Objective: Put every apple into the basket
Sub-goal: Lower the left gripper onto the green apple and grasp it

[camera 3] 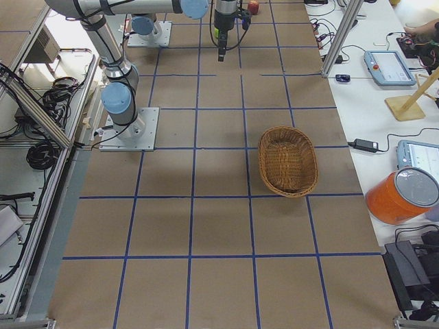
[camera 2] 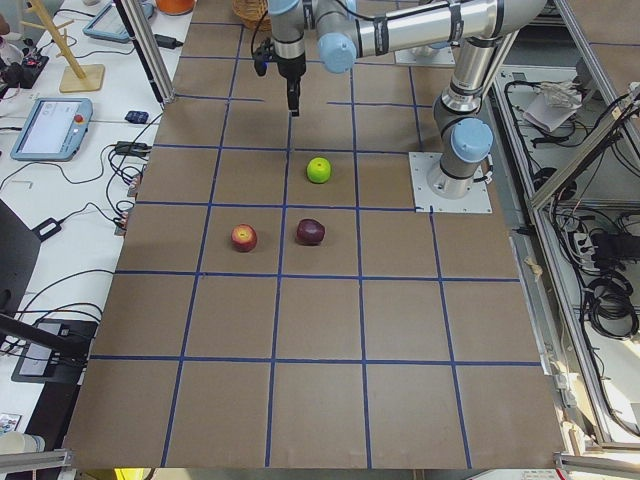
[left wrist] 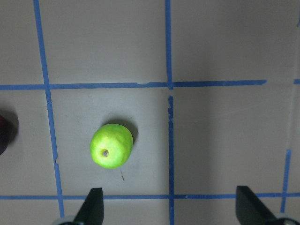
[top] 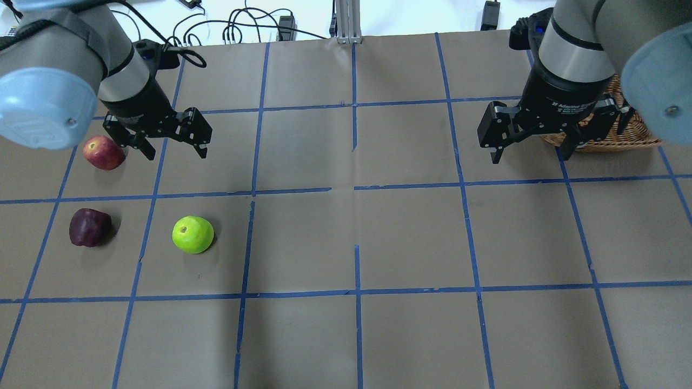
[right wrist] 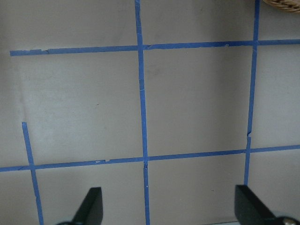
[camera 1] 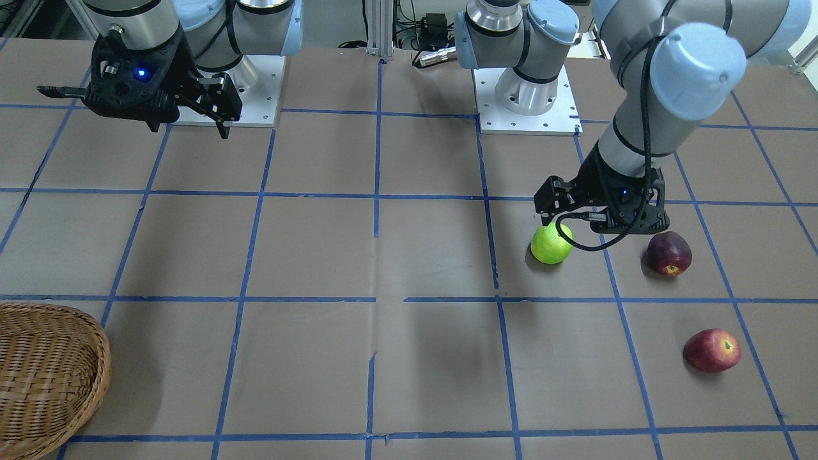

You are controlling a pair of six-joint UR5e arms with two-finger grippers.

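Observation:
The lime-green apple (camera 1: 551,243) (top: 192,234) (left wrist: 111,146) lies on the table on my left side. The dark maroon apple (camera 1: 669,252) (top: 90,227) and the lighter red apple (camera 1: 712,350) (top: 103,152) lie apart from it, further out to the left. My left gripper (camera 1: 601,227) (top: 173,146) (left wrist: 171,208) is open and empty and hovers above the table near the green apple, which sits ahead of its left finger. The wicker basket (camera 1: 96,345) (top: 638,141) (camera 3: 288,161) is empty at the far right. My right gripper (camera 1: 188,128) (top: 530,156) (right wrist: 166,208) is open and empty beside the basket.
The table is brown paper with a grid of blue tape lines (top: 357,189). Both arm bases (camera 1: 527,96) stand at the robot's edge. Tablets, cables and an orange container (camera 3: 401,192) lie on the side bench off the table.

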